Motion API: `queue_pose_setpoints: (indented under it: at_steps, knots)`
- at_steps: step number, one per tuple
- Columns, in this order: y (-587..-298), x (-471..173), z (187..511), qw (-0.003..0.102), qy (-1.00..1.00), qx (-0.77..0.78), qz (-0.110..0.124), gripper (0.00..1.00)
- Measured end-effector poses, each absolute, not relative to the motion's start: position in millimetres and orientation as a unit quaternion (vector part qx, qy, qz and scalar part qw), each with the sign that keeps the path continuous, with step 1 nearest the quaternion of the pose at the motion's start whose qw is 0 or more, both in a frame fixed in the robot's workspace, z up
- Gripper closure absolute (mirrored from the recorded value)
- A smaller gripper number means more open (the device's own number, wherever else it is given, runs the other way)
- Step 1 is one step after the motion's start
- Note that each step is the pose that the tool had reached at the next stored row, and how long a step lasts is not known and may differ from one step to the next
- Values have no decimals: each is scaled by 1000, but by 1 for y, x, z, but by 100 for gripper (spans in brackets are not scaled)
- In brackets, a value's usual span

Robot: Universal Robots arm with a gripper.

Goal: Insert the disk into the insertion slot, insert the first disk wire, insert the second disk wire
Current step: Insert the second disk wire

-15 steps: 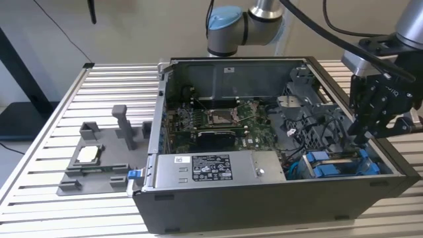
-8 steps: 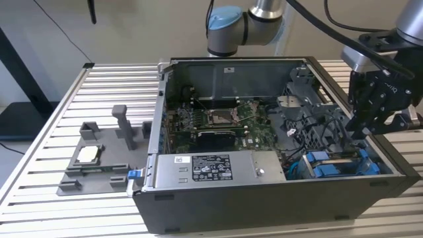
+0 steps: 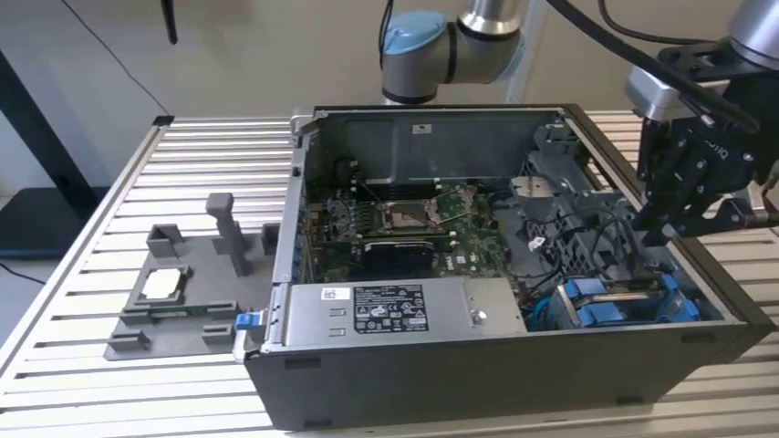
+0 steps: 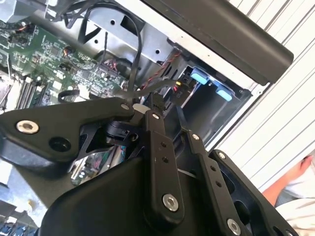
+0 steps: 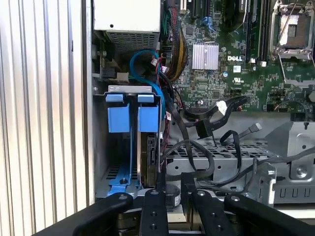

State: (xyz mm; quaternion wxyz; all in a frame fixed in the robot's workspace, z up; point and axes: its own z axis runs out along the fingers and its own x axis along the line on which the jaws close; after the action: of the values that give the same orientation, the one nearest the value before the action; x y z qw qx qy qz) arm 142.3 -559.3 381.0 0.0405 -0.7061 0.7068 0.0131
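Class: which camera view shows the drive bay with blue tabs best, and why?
The first wrist view: the drive bay faces the camera, grey frame and both blue tabs plain. The exterior view shows it in a corner of the case, partly behind its wall; the second wrist view catches its tabs at a slant.

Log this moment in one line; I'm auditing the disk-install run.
disk: in insertion slot | wires: connector ends hanging free | gripper: poised beside wires, over open case
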Motion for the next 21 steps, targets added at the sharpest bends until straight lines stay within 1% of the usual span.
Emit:
queue_pose_setpoints:
  at_steps: [21]
  knots:
    - [-542,120,388,41,707,-706,13,73]
